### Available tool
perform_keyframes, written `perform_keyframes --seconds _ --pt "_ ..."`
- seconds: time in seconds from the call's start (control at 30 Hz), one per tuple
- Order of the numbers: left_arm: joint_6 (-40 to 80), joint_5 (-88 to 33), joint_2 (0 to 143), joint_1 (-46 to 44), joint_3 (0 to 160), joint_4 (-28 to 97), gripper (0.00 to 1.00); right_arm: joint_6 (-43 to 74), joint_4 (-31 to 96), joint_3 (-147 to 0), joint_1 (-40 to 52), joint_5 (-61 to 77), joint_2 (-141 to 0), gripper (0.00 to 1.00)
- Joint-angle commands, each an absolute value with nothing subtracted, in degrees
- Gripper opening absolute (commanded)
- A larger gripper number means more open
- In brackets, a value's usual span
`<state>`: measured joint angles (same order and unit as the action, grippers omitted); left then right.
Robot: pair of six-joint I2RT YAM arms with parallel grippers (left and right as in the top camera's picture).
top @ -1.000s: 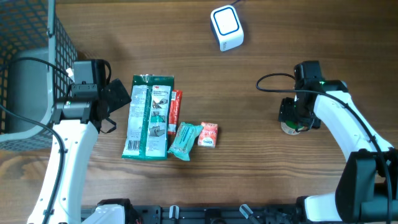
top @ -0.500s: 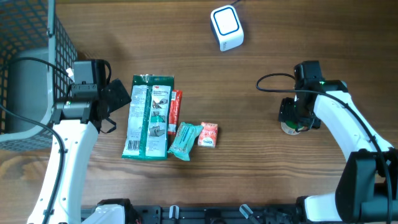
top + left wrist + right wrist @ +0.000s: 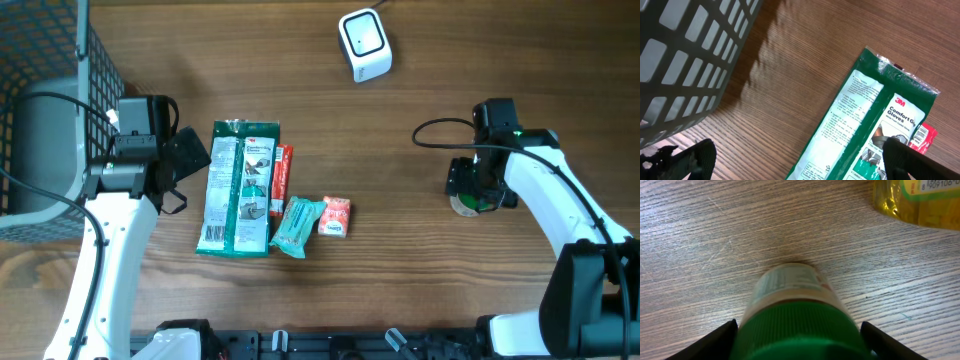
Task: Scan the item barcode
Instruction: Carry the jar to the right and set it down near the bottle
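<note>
On the table's right side: a green-capped bottle (image 3: pixel 790 282) stands between the dark fingers (image 3: pixel 715 340) of the right gripper (image 3: pixel 797 326), well apart from the scanner.
Bottle: finely ridged, rounded green plastic cap; pale wraparound label in fine print, too small to read.
Right claw: one finger sits at each edge of the cap; whether they pinch it or only flank it cannot be told.
Beside it: a clear bottle of yellow liquid (image 3: pixel 917 200) lies just past the bottle, with a white strip of printed digits at its edge.
Table (image 3: pixel 420 290): brown wood with a fine straight grain.
Left claw: the left gripper (image 3: pixel 188 162) is spread wide with nothing in it, its tips just left of the glove pack.
Glove pack (image 3: pixel 875 125): flat green-and-white pouch marked "3M" and "Comfort Grip Gloves".
Cluster at centre: a narrow red packet (image 3: pixel 282 180) touches the glove pack's right edge; a crinkled teal pouch (image 3: pixel 297 226) and a small orange packet (image 3: pixel 335 216) lie just beside it.
Far left: a grey plastic basket (image 3: pixel 95 60) with oblong slots.
Far edge: a white barcode scanner (image 3: pixel 364 44), rounded and boxy, with open table all round it.
</note>
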<state>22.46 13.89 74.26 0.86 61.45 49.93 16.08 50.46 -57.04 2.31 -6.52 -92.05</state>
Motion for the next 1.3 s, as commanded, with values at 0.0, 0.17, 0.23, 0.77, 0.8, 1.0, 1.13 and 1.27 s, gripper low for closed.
perform_keyframes --seconds 0.0,0.17,0.23,0.77,0.8,1.0,1.13,1.27 --pt "23.2 14.6 74.4 1.1 62.0 49.8 1.00 16.5 51.2 -57.9 2.3 -7.7 -92.2 0.78" --pt "23.2 14.6 74.4 1.1 62.0 49.8 1.00 16.5 53.6 -60.4 2.3 -7.7 -89.8 0.82" --pt "23.2 14.6 74.4 1.1 62.0 49.8 1.00 16.5 53.6 -60.4 2.3 -7.7 -89.0 0.85" --pt "23.2 14.6 74.4 1.1 62.0 49.8 1.00 16.5 55.8 -71.4 2.4 -5.6 -88.2 0.84" --pt "23.2 14.6 74.4 1.1 62.0 49.8 1.00 16.4 56.6 -73.8 2.6 -3.6 -88.2 0.82" --pt "23.2 14.6 74.4 1.1 62.0 49.8 1.00 13.6 54.3 -79.2 8.0 20.4 -88.6 0.63" --pt "23.2 14.6 74.4 1.1 62.0 49.8 1.00 15.7 52.5 -76.7 14.6 24.1 -89.2 0.53" --pt "23.2 14.6 74.4 1.1 62.0 49.8 1.00 21.3 49.6 -71.8 21.1 24.1 -89.2 0.45"
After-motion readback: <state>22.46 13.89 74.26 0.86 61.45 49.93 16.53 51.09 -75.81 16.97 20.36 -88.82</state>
